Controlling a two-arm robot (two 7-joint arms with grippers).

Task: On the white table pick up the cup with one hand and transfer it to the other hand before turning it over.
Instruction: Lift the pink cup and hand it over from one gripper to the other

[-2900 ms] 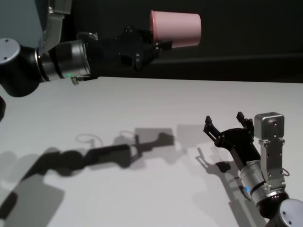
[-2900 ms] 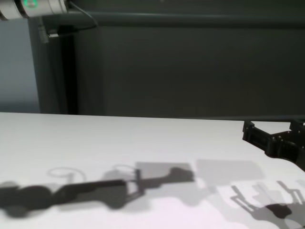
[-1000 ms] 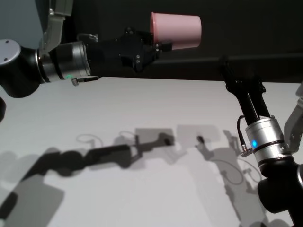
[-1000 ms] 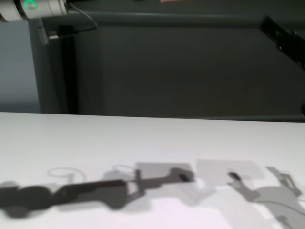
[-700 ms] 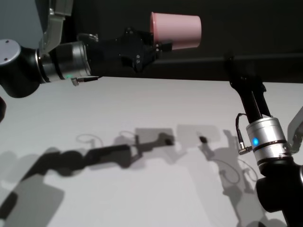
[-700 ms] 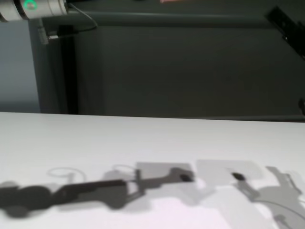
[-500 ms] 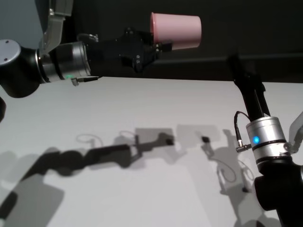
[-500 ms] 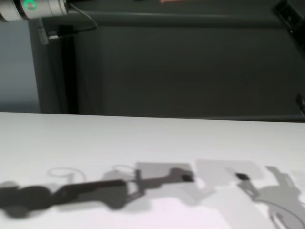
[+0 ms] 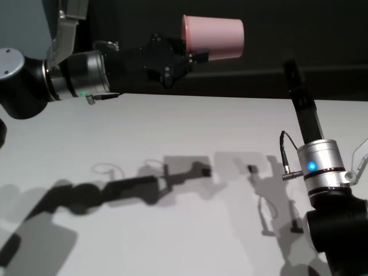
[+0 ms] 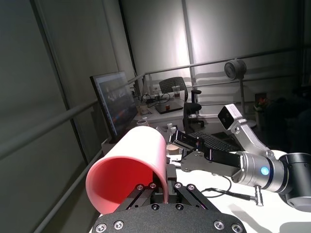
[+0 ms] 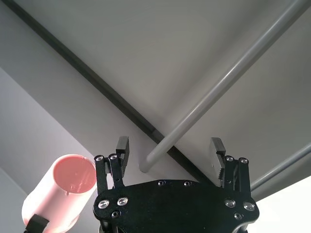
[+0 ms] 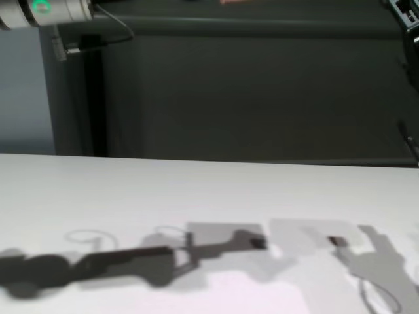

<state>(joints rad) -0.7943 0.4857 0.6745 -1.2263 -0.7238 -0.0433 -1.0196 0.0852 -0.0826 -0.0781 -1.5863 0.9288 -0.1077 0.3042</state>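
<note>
Cup point(image 9: 213, 37) held high above the white table point(image 9: 172, 144), lying on its side, pinched at the rim end by the left gripper point(image 9: 190, 56), whose fingers are clamped tight on the wall there. Thin pink plastic, so it looks light, a bit springy and smooth: squeeze too hard and the wall could flex, too soft and it could slip. The right gripper point(image 11: 170, 156) is up and pointing its way, fingers spread wide and empty, the cup off to one side just beyond one fingertip. Best hold, I'd say, is across the free body toward the narrower base, clear of the left fingers point(image 10: 153, 190).
</note>
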